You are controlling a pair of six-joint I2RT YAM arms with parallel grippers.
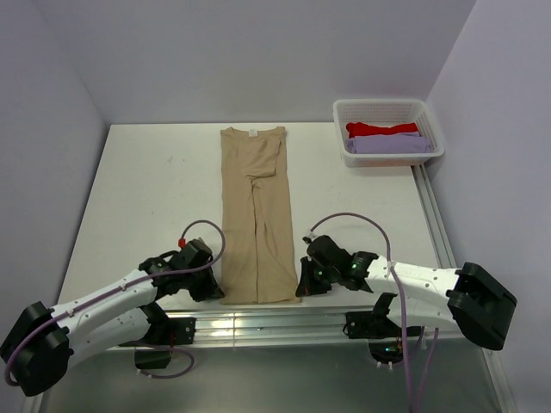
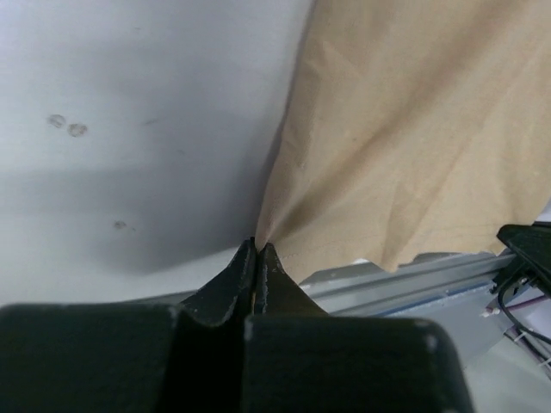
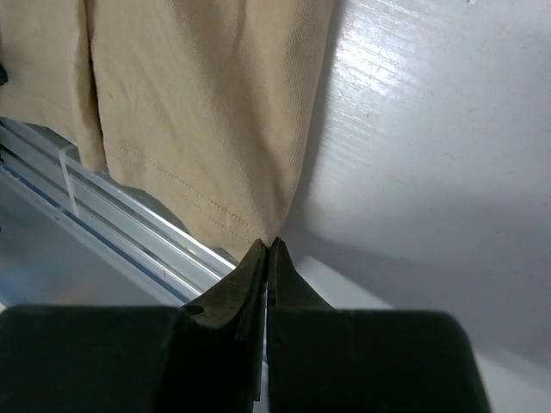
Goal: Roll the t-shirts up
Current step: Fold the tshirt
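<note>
A tan t-shirt [image 1: 255, 215] lies folded into a long strip down the middle of the white table, collar far, hem at the near edge. My left gripper [image 1: 217, 292] is shut on the strip's near left corner; in the left wrist view the tan t-shirt [image 2: 413, 129] puckers into the pinched tips of the left gripper [image 2: 257, 248]. My right gripper [image 1: 300, 289] is shut on the near right corner; in the right wrist view the tan t-shirt [image 3: 198, 103] runs into the tips of the right gripper [image 3: 269, 244]. A red t-shirt [image 1: 380, 129] and a lavender t-shirt [image 1: 389, 144] lie in the basket.
A white lattice basket [image 1: 389, 157] stands at the table's far right corner. An aluminium rail [image 1: 284, 325] runs along the near edge under the shirt's hem. Grey walls close in the table at the back and both sides.
</note>
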